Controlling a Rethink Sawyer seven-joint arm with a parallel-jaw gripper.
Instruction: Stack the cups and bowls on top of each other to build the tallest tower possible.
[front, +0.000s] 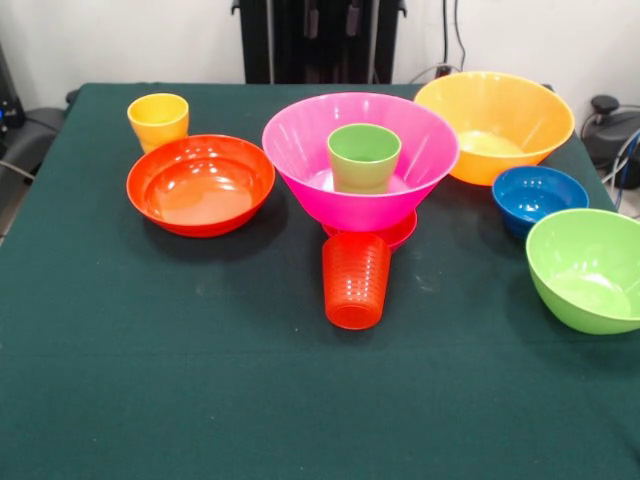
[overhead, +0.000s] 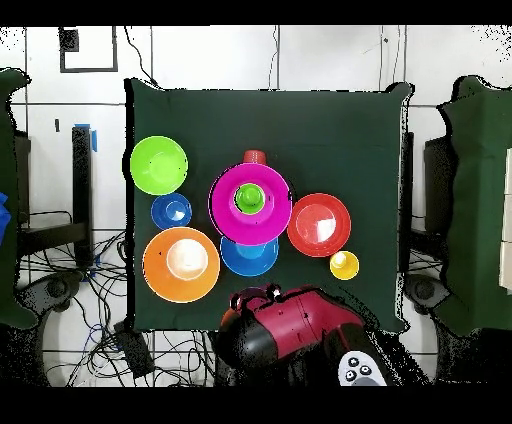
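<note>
The large pink bowl (front: 300, 150) (overhead: 225, 200) stands mid-table with the light green cup (front: 363, 157) (overhead: 249, 197) upright inside it. A red rim (front: 400, 232) shows under the pink bowl. The ribbed orange-red cup (front: 356, 280) (overhead: 254, 157) sits right against the pink bowl's near side in the front view. The medium blue bowl (overhead: 250, 260) lies partly beneath the pink bowl's edge in the overhead view. The yellow cup (front: 158, 118) (overhead: 344, 264) stands beside the shallow red-orange bowl (front: 200, 185) (overhead: 319, 224). The gripper and the red arm (overhead: 295, 325) are seen at the table's edge.
The large yellow-orange bowl (front: 495, 125) (overhead: 181, 264), the small dark blue bowl (front: 538, 195) (overhead: 171, 211) and the lime green bowl (front: 590, 268) (overhead: 158, 165) stand in a row along one side of the dark green table (front: 150, 350).
</note>
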